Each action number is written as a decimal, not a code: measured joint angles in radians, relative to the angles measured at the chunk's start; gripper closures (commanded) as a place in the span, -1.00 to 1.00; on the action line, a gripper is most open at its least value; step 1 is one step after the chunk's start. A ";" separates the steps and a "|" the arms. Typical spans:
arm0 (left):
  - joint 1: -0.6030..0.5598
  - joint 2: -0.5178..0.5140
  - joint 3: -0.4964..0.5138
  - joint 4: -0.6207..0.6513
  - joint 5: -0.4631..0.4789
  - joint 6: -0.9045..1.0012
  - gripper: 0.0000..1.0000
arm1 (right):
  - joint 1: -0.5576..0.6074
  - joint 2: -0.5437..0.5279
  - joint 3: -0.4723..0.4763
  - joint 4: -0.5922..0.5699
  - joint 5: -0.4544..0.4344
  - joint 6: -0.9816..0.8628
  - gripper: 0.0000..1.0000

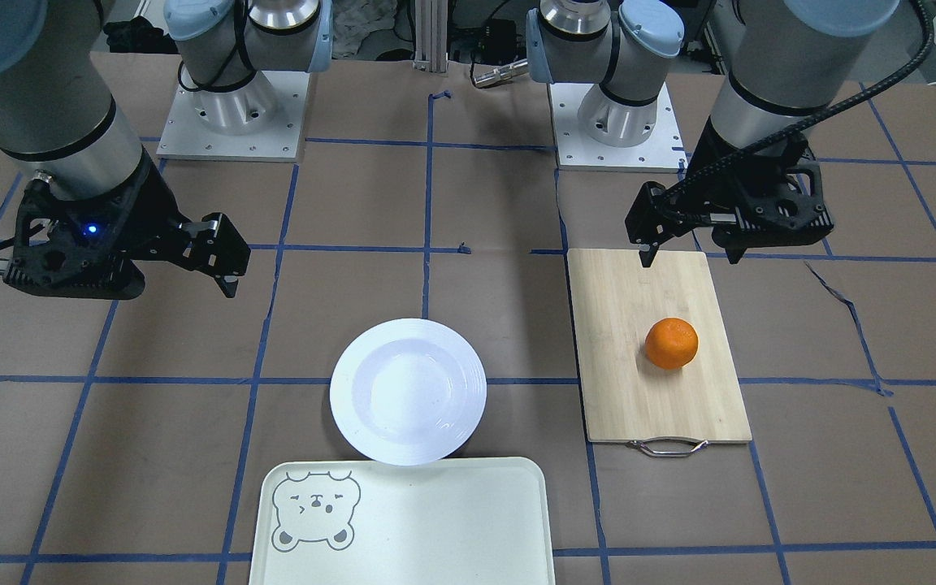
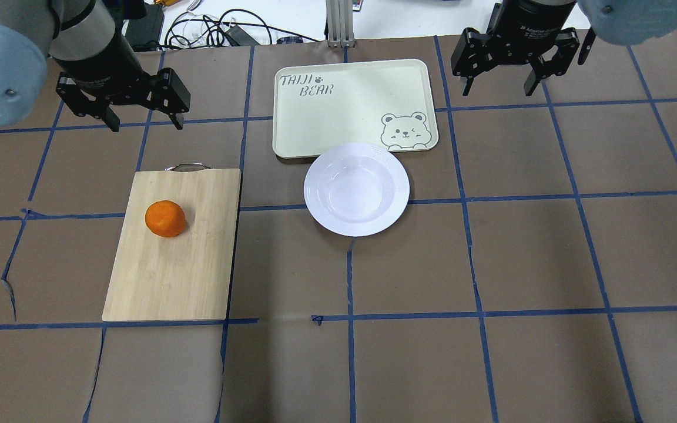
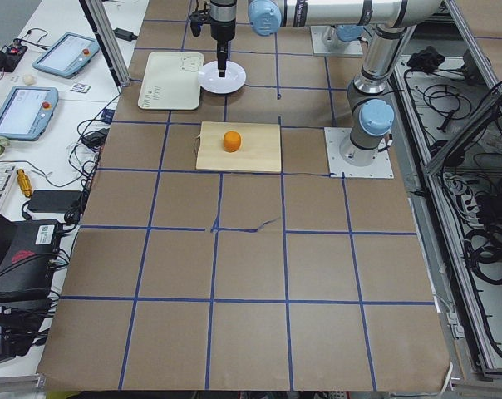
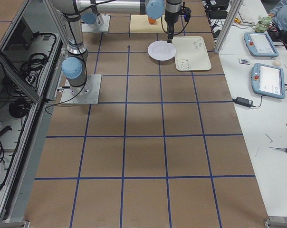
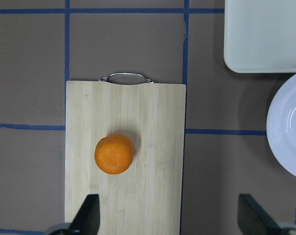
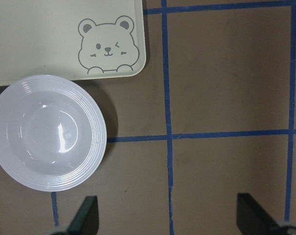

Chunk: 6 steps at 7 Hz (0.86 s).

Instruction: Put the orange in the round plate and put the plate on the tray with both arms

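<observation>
1. The left end effector hangs released, jaws wide and empty, near the cutting board. The right end effector is likewise released.
2. The orange sits on the board, well apart from the round plate, which lies at the tray edge.
3. An off-centre closing would likely roll the orange away, since it is round with no long axis. The tray's long axis runs across the tabletop.

Left pincer and right pincer hover, seemingly spread wide.
</observation>
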 measured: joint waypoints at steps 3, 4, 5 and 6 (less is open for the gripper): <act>-0.002 0.009 -0.020 -0.002 -0.002 0.000 -1.00 | 0.000 0.002 0.001 -0.004 0.000 0.000 -1.00; -0.002 0.015 -0.027 -0.002 -0.001 -0.001 -1.00 | 0.000 0.002 0.001 -0.005 -0.001 0.000 -1.00; -0.001 0.020 -0.031 -0.003 0.000 -0.001 -1.00 | 0.000 0.002 0.003 -0.006 0.000 0.000 -1.00; 0.000 0.022 -0.032 -0.002 -0.001 -0.001 -1.00 | 0.000 0.002 0.006 -0.008 0.000 0.000 -1.00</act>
